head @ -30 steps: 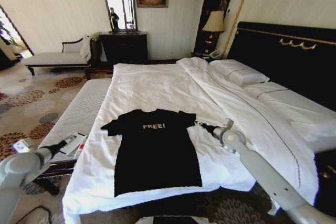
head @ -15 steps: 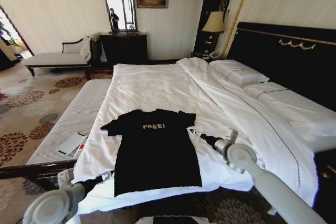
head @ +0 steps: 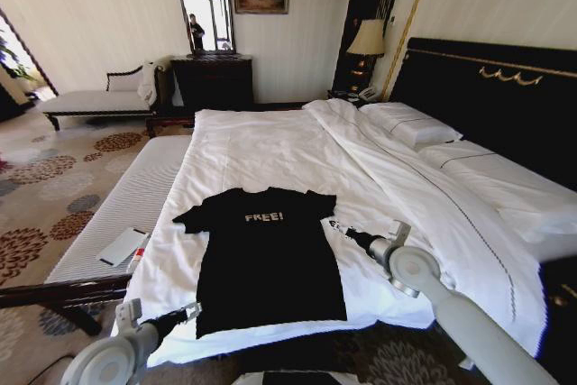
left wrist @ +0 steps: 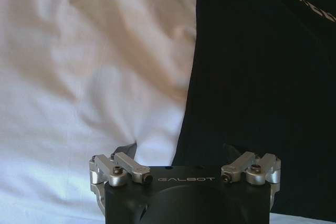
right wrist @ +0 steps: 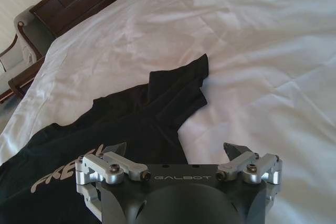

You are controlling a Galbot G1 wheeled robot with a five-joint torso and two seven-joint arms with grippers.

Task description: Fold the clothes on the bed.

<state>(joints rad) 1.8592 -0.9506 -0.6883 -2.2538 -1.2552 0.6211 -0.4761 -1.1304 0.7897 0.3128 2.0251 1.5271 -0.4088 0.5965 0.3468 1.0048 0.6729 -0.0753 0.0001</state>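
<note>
The clothes, a black T-shirt [head: 269, 259] with white "FREE!" lettering, lie spread flat and face up on the bed [head: 270, 146], near its foot edge. My left gripper [head: 191, 311] is open at the shirt's lower left hem corner. In the left wrist view it [left wrist: 181, 151] hovers over the shirt's side edge [left wrist: 252, 72] and the white sheet [left wrist: 79, 77]. My right gripper [head: 332, 224] is open just beside the shirt's right sleeve. The right wrist view has it [right wrist: 176, 149] by the shirt's side edge, with the sleeve [right wrist: 178, 90] ahead.
A long striped white bench [head: 135, 191] runs along the bed's left side, with a flat white item [head: 122, 246] on it. Pillows [head: 410, 123] and a dark headboard [head: 487, 96] lie to the right. A dresser [head: 212, 78] and a chaise [head: 90, 98] stand far back.
My left arm swung in from beside the bench to the shirt's lower left corner. My right gripper drew back slightly toward the right sleeve. The shirt has not moved.
</note>
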